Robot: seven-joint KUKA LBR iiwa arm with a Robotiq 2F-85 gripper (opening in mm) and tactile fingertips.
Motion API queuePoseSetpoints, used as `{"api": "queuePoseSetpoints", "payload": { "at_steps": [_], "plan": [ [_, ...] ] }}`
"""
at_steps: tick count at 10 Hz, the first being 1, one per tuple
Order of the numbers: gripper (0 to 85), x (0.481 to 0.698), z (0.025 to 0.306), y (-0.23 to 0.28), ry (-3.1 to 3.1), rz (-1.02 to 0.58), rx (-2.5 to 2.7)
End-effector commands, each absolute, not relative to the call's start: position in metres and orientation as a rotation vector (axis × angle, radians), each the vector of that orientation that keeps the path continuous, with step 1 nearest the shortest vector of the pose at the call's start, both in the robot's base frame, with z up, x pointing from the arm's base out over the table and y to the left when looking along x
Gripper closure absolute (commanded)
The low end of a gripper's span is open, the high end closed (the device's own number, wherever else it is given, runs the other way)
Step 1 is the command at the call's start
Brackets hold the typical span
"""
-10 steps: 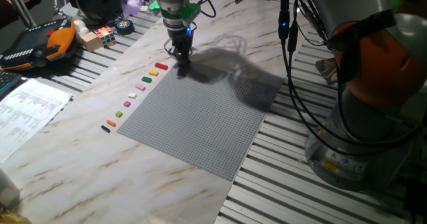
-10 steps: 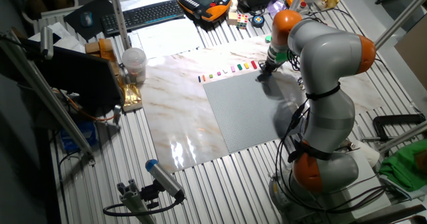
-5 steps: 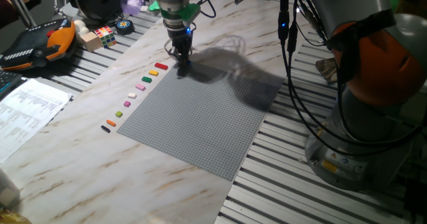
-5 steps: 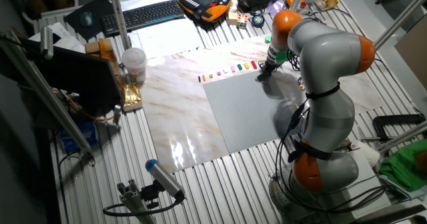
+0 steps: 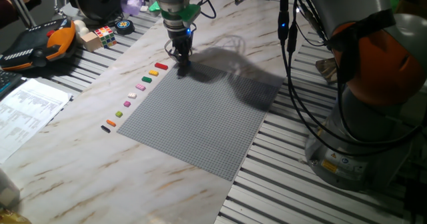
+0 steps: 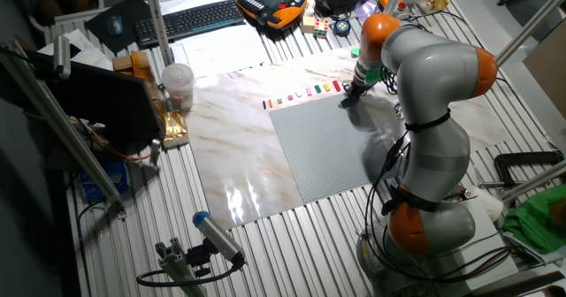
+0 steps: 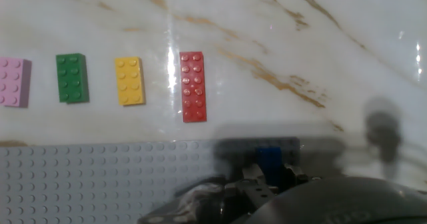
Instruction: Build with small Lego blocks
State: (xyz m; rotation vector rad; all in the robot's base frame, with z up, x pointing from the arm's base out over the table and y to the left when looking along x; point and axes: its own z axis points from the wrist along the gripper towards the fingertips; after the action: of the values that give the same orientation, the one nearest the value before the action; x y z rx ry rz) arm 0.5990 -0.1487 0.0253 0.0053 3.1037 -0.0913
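My gripper point(image 5: 181, 65) stands upright at the far corner of the grey baseplate point(image 5: 200, 121), its tips down at the plate. In the hand view a small blue Lego block point(image 7: 270, 158) sits between the blurred fingers of my gripper point(image 7: 270, 175), just inside the edge of the baseplate point(image 7: 80, 177). On the marble beside that edge lie a red block point(image 7: 192, 86), a yellow one point(image 7: 129, 81), a green one point(image 7: 71, 78) and a pink one point(image 7: 13, 81). The row point(image 5: 132, 95) continues along the plate's left edge with several more colours.
A multicoloured puzzle cube point(image 5: 105, 35), an orange teach pendant point(image 5: 40, 44) and a sheet of paper point(image 5: 27, 111) lie left of the row. The robot's base point(image 5: 373, 97) and its cables point(image 5: 293, 64) fill the right side. A cup point(image 6: 177, 83) stands by the table's left side.
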Motion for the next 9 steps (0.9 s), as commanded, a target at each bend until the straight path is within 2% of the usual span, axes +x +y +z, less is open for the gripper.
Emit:
{"api": "queuePoseSetpoints", "payload": {
  "at_steps": [1, 9],
  "plan": [
    [84.3, 0.5982, 0.0247, -0.1489, 3.104, -0.088, 0.007],
    [84.3, 0.5950, 0.0210, -0.1484, 3.107, -0.080, 0.036]
  ]
}}
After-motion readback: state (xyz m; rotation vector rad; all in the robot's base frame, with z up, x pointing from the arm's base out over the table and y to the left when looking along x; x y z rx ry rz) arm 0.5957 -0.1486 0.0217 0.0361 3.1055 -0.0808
